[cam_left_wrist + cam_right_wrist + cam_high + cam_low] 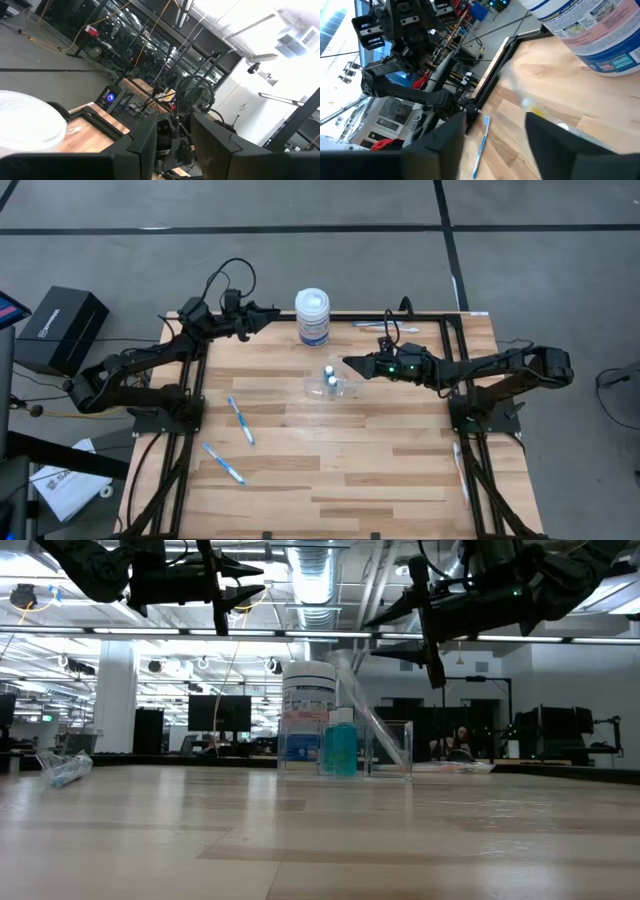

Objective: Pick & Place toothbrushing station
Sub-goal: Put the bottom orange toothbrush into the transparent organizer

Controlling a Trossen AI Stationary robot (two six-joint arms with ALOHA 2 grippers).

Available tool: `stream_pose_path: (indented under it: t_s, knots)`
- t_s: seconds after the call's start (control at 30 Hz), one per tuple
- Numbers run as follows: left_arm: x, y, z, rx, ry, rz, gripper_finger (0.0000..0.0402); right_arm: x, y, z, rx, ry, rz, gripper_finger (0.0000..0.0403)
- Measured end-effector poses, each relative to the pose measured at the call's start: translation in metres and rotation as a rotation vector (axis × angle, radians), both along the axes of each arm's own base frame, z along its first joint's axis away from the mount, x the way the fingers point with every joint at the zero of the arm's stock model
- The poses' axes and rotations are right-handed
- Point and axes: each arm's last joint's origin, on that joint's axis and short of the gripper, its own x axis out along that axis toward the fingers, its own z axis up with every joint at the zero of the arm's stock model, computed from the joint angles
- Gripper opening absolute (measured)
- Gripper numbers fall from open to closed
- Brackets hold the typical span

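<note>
The see-through holder [331,384] stands at mid-table with two small white-capped cylinders [329,376] at it. In the low view a thin pale stick [368,712], blurred, slants down into the holder [390,750]. Two blue-and-white toothbrushes [241,421] [223,463] lie flat on the wood at the left. My right gripper [347,363] [372,637] hangs open just above the holder's right side, with nothing between its fingers. My left gripper [275,310] [255,580] hovers open, high up, left of the white jar.
A white jar with a blue label [313,317] stands at the far edge, just behind the holder. A thin pale object [375,325] lies at the far edge and another [460,470] along the right edge. Bare wood [340,480] fills the near half.
</note>
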Motion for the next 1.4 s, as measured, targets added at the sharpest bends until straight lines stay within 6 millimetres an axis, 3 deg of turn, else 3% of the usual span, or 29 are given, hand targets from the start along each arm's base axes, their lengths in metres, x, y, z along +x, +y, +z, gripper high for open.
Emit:
stream_pose_path:
  t_s: [0.2, 0.33, 0.47, 0.6, 0.77, 1.03, 1.4]
  knots:
    - [0.000, 0.000, 0.000, -0.002, 0.000, -0.001, 0.0115, -0.001, -0.003, 0.009, -0.027, -0.076, -0.009, 0.0263]
    - [0.000, 0.000, 0.000, -0.002, 0.000, -0.001, 0.0115, -0.010, -0.010, 0.027, -0.075, -0.158, -0.039, 0.0260]
    - [0.000, 0.000, 0.000, -0.001, 0.001, -0.009, 0.0115, -0.027, -0.007, 0.034, -0.013, -0.078, 0.002, 0.0241]
    - [0.000, 0.000, 0.000, 0.001, 0.001, -0.009, 0.0115, -0.046, 0.017, 0.021, 0.160, 0.164, 0.079, 0.0211]
    - [0.000, 0.000, 0.000, 0.002, 0.002, -0.012, 0.0115, -0.067, 0.055, 0.014, 0.325, 0.340, 0.155, 0.0185]
    - [0.000, -0.001, 0.000, 0.006, 0.004, -0.026, 0.0115, -0.106, 0.105, -0.006, 0.600, 0.668, 0.155, 0.0184]
    - [0.000, -0.001, 0.000, 0.005, 0.004, -0.026, 0.0115, -0.144, 0.140, -0.018, 0.833, 0.989, 0.116, 0.0182]
